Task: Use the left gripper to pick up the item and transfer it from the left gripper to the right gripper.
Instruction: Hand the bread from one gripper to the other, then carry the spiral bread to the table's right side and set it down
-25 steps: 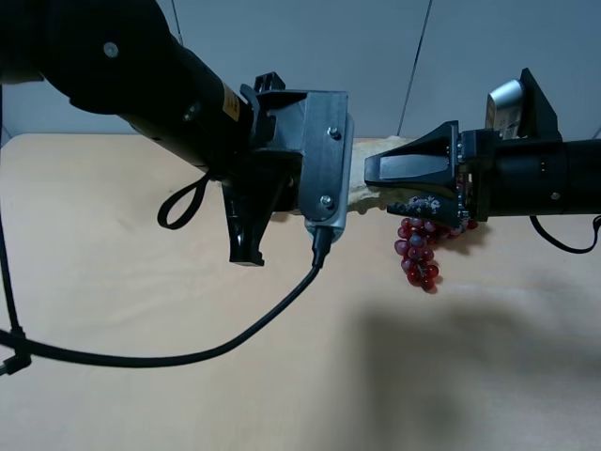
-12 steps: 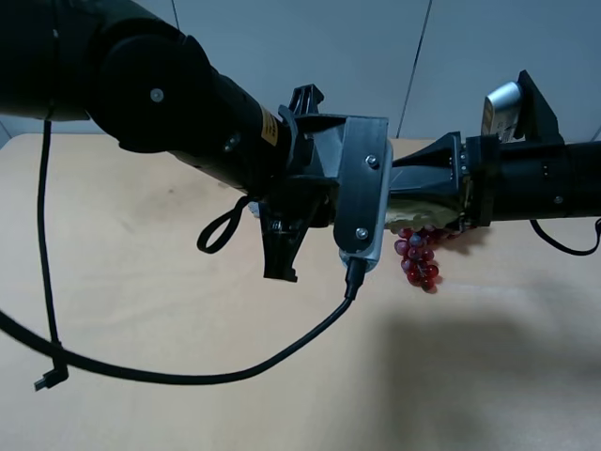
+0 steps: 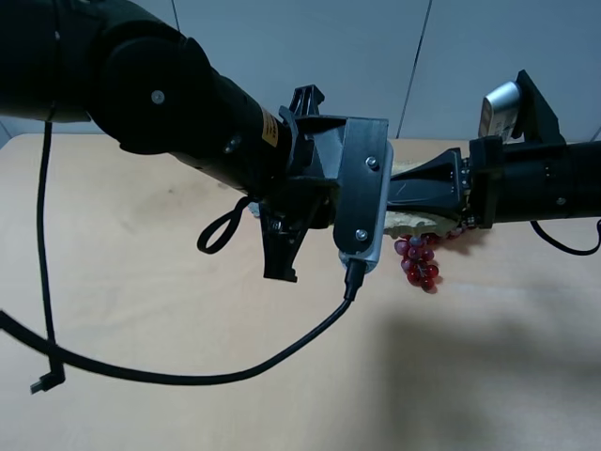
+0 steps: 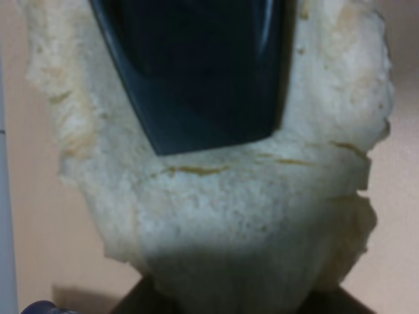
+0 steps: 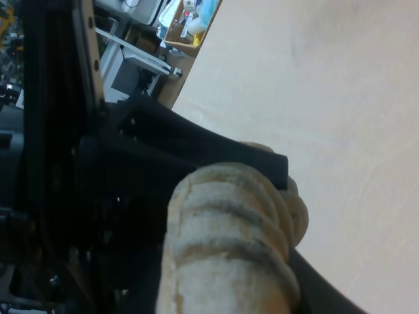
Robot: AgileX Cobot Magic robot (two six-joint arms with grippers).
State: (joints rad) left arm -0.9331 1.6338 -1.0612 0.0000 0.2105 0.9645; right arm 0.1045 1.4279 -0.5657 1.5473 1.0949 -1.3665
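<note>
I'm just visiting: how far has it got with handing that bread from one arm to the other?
Done: the bread loaf is up off the table, gripped by the left gripper. In hand: the right gripper has its fingers clamped on the loaf's other end, so both arms hold it. Left: the left gripper must let go and pull away.

Red grape bunch lies on the beige table.

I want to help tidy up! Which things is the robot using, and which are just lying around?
Using: bread, left claw, right claw.
Just lying around: grapes on the table.
</note>
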